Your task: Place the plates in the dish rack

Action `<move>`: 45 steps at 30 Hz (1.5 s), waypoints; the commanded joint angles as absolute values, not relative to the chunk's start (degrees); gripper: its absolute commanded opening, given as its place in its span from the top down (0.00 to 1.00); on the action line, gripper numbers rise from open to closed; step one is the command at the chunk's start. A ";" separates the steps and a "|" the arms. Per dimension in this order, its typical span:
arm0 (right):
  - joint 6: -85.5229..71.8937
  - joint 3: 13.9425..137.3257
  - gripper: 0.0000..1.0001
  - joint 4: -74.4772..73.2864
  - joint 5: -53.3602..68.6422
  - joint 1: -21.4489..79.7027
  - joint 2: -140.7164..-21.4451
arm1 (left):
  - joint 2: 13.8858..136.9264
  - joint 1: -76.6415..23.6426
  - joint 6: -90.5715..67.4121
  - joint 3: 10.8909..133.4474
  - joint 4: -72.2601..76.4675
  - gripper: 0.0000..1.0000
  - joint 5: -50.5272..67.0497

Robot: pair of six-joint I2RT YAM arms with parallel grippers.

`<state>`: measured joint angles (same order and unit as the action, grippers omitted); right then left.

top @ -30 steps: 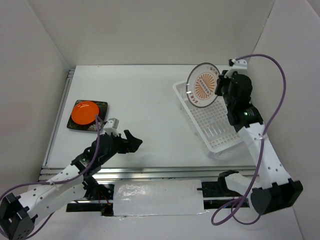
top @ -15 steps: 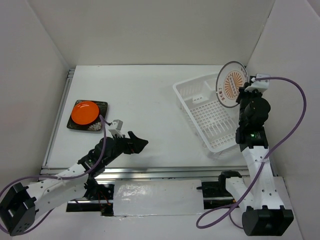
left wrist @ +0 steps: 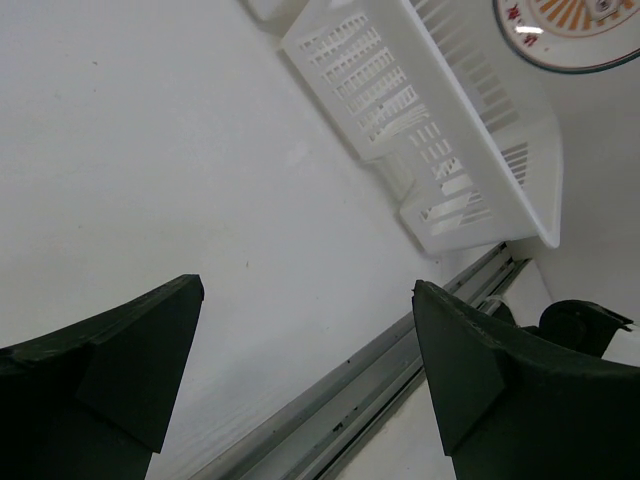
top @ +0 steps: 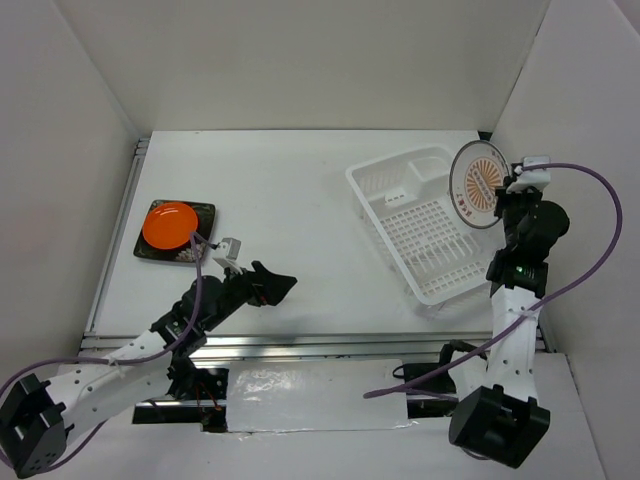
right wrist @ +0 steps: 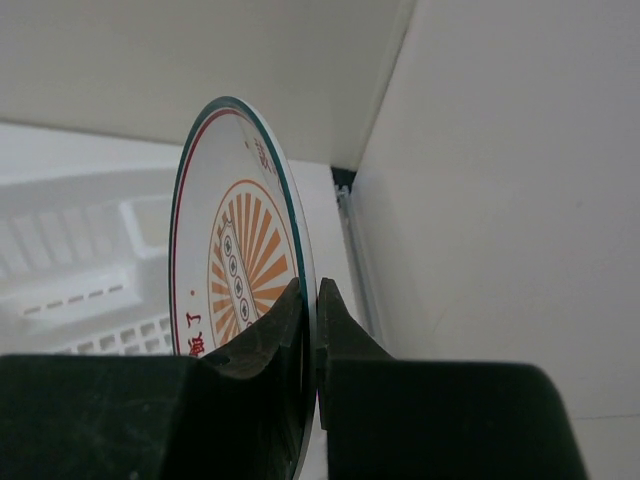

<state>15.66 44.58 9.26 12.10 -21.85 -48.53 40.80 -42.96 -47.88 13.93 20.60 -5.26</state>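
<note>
Three plates, one rack, two pincers.

1. Sunburst plate (top: 479, 184): round, white, dark rim. It is held upright on edge, clear of the desk (top: 290, 190), at the right rim of the dish rack (top: 420, 240) and near the right wall. It is not yet seated. The right pincer (right wrist: 312, 295) is clenched on its right rim, one finger on each face. Judged stiff, glazed, slick and breakable. The thin rim hold gives little purchase, so a quick tilt could let it swing or slip.

2. Orange plate (top: 169, 225): lies flat on item 3, far left, well apart from the rack. Judged light and glossy, best taken by its raised rim.

3. Dark square plate (top: 205, 212): flat on the desk beneath item 2. Take it by an exposed corner or edge.

4. Dish rack: white plastic with a slotted floor, no plate seated in it. Probably light and liable to shift if nudged.

5. Left pincer (top: 272, 288): released, jaws wide, grasping nothing, over the near left desk.
</note>
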 commanded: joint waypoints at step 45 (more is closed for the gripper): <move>41.22 40.25 0.84 4.22 14.59 -25.84 -54.23 | 39.02 -44.38 -46.76 13.01 22.68 0.01 -6.77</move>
